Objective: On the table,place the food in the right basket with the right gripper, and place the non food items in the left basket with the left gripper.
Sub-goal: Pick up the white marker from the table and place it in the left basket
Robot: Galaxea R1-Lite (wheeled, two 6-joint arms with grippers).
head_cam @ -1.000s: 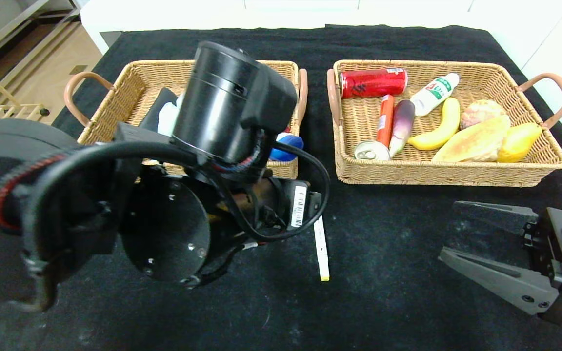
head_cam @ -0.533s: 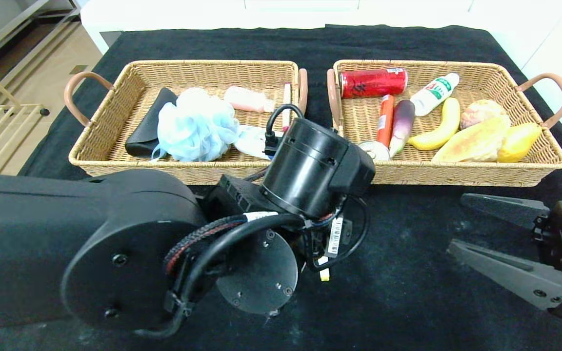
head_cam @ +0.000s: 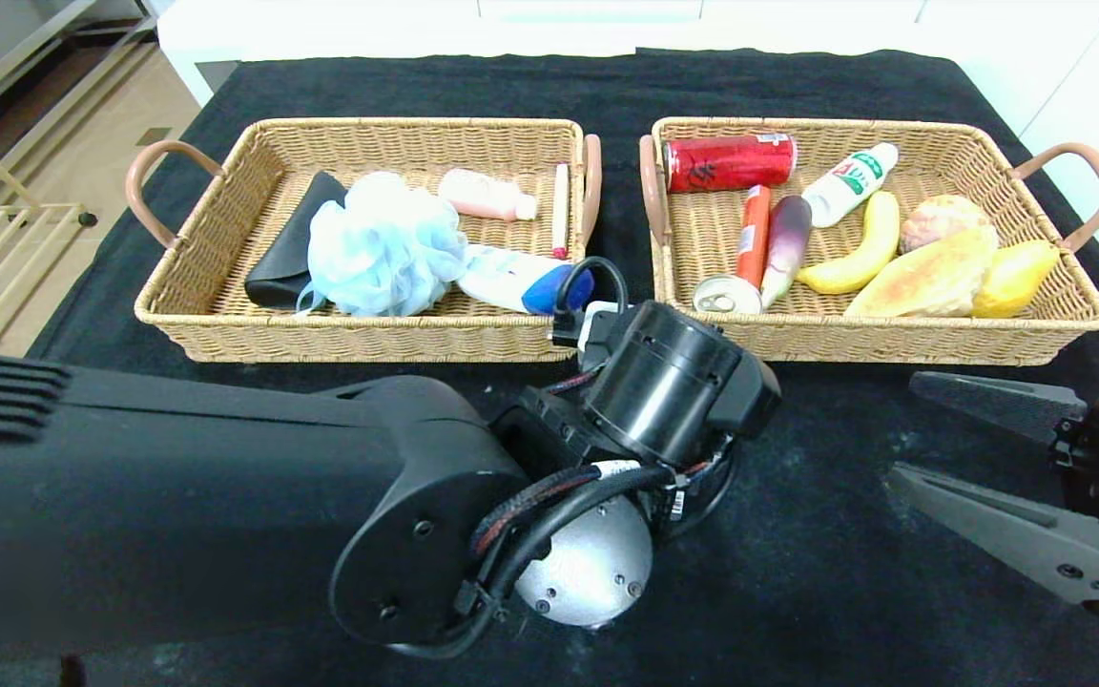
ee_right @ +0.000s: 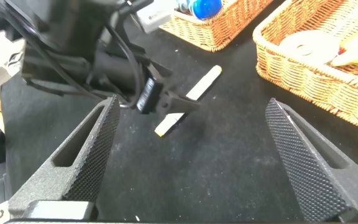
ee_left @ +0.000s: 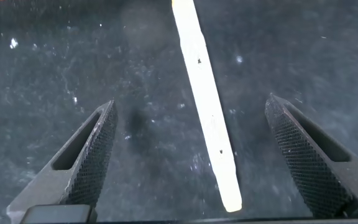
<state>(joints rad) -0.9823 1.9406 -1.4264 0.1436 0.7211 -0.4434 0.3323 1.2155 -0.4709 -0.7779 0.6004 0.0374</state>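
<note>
The white marker (ee_left: 207, 106) lies on the black table (head_cam: 798, 592) between the fingers of my open left gripper (ee_left: 190, 104), which hangs just above it without touching. In the head view my left arm (head_cam: 664, 401) hides the marker. The right wrist view shows the marker (ee_right: 188, 99) with its yellow tip under the left gripper's fingers (ee_right: 178, 103). The left basket (head_cam: 225, 343) holds the glasses case (head_cam: 287, 253), pouf (head_cam: 378, 243) and blue-capped bottle (head_cam: 521, 281). The right basket (head_cam: 893, 343) holds the eggplant (head_cam: 786, 243) and sausage (head_cam: 753, 234). My right gripper (head_cam: 901, 427) is open and empty at the right front.
The right basket also holds a red can (head_cam: 729, 160), a banana (head_cam: 855, 253), bread (head_cam: 926, 277), a mango (head_cam: 1012, 277) and a small white bottle (head_cam: 847, 183). A pink bottle (head_cam: 485, 196) and a thin stick (head_cam: 560, 208) lie in the left basket.
My left arm has swung from over the left basket down to the front middle, over the marker, which is now hidden in the head view. The right gripper has drifted slightly right.
</note>
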